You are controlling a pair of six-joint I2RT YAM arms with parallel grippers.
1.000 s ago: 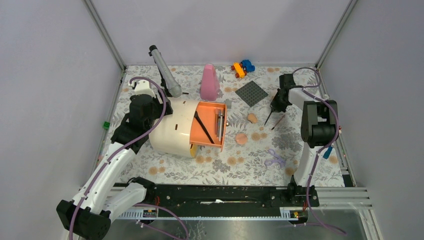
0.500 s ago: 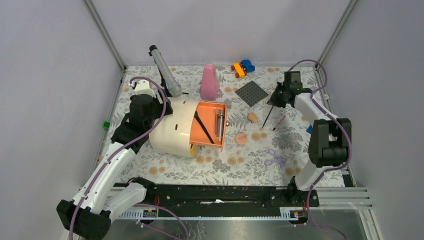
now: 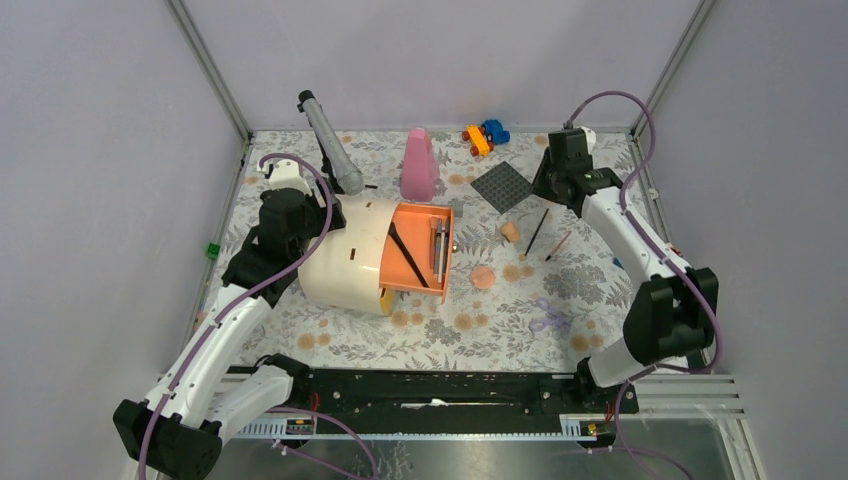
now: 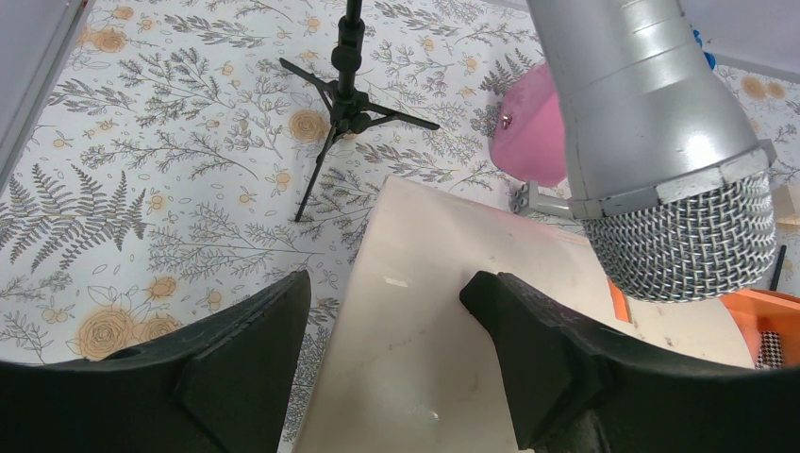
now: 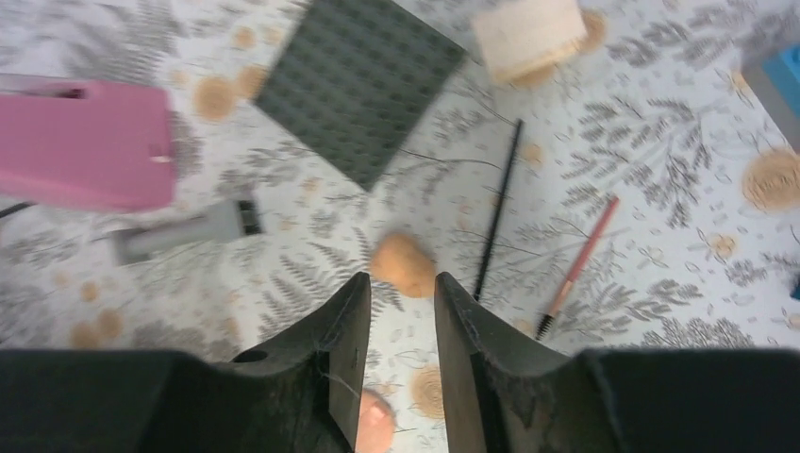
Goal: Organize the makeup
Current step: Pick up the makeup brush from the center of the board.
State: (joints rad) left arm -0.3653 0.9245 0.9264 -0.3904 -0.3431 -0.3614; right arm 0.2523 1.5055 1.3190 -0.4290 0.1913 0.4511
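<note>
Near right of the table (image 3: 440,335), a purple scissor-like tool (image 3: 548,317) is lying alone. The round peach puff (image 3: 483,277) is sitting mid-table, just right of the orange drawer (image 3: 410,222). That drawer is sticking out of the cream domed case (image 3: 340,265) and carrying a black-handled brush (image 3: 405,255) and a clear tube (image 3: 438,248). You're holding the left gripper (image 4: 385,283) at the case's left side, jaws partway apart and straddling its top edge, nothing visibly pinched. Right of centre, the pink pencil brush (image 5: 577,264) and the thin black brush (image 5: 497,222) are lying side by side on the cloth, apart. The peach egg sponge (image 5: 403,264) is just left of the black one. Your right gripper (image 5: 401,293) is hovering above that sponge, jaws only narrowly apart, gripping nothing. Beyond it the grey studded plate (image 5: 358,85) is lying flat. A pale squarish block (image 5: 528,28), blurry, is sitting past the plate toward the far right corner. Along the far edge the pink cone bottle (image 3: 418,165) is standing, the silver microphone (image 3: 330,140) is leaning far left, and the toy bricks (image 3: 485,136) are sitting right of the bottle.
</note>
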